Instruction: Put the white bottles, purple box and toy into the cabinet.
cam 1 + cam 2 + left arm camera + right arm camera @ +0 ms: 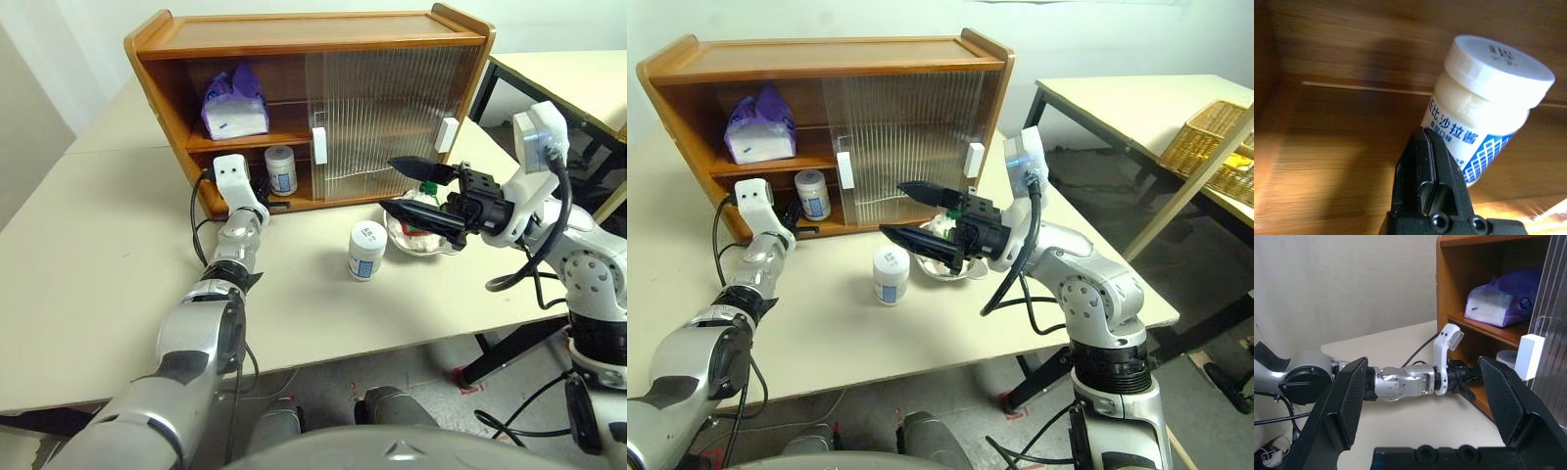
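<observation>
Left eye view shows a brown wooden cabinet point(294, 39) standing on a pale surface point(98, 255), its ribbed sliding door point(382, 117) covering the right half and leaving the left half open; the purple box point(235, 103) lies on the upper shelf in the open half; one white bottle point(281, 169) stands upright on the lower shelf, just beside the door's edge; the left hand point(1432, 161) reaches into that lower compartment, its two black fingers pressed together and holding nothing, their tips right in front of the bottle's blue-printed label; whether they touch it cannot be told; a second white bottle point(366, 250) stands upright on the surface in front of the cabinet, well apart from the first; just to its right, a shallow round bowl point(423, 240) holds the toy point(423, 211), partly hidden behind the right hand point(411, 188); that hand hangs above the surface pointing to the left, its fingers spread wide and empty, one above the other, with the bowl behind them.
</observation>
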You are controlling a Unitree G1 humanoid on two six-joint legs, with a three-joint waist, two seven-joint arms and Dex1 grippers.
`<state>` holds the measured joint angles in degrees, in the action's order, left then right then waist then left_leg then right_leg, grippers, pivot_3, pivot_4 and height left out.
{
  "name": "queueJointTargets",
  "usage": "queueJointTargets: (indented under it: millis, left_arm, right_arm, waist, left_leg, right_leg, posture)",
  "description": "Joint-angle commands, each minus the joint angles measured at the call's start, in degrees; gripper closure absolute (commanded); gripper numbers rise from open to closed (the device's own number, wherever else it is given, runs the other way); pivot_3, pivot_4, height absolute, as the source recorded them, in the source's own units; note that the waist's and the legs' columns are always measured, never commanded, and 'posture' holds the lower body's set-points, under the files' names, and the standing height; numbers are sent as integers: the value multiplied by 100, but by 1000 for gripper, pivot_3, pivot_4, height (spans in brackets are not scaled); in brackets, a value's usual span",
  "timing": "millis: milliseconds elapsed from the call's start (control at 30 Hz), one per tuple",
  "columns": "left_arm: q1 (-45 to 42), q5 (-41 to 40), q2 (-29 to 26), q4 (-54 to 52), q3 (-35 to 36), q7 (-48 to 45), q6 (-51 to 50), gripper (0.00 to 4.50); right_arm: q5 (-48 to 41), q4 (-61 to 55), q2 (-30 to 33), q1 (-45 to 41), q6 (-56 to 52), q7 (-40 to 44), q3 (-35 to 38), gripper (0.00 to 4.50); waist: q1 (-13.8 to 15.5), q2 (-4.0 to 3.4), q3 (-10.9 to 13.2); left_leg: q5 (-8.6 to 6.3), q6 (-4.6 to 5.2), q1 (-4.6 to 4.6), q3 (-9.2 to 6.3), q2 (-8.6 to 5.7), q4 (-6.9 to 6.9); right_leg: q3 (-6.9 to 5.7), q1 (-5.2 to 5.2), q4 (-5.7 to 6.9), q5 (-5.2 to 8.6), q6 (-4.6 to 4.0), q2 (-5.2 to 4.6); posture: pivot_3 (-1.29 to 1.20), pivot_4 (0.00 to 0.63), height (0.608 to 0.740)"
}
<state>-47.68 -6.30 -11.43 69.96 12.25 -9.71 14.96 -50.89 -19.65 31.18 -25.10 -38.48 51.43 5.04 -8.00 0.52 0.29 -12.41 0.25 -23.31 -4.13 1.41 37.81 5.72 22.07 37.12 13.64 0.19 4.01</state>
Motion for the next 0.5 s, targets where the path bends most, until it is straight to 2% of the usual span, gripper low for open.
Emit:
queueJointTargets:
  millis: [33,500]
  left_arm:
    - [-121,110,57,150,-88,-124,-74,4462]
    - [-104,50,34,96,90,-386,-9,4462]
  right_arm:
    - [-39,-92,54,14,-60,-49,43,0]
    - [-70,-133,117,76,-62,-112,92,0]
  waist:
    - [-26,0,0]
    - [-225,2,1]
  left_leg:
    - [0,0,0,0,0,0]
    - [-1,1,-6,-3,-2,-1]
  right_leg:
    - [0,1,0,0,0,0]
    - [0,4,-3,4,6,0]
  posture:
    - [-226,0,740]
    - [-237,0,740]
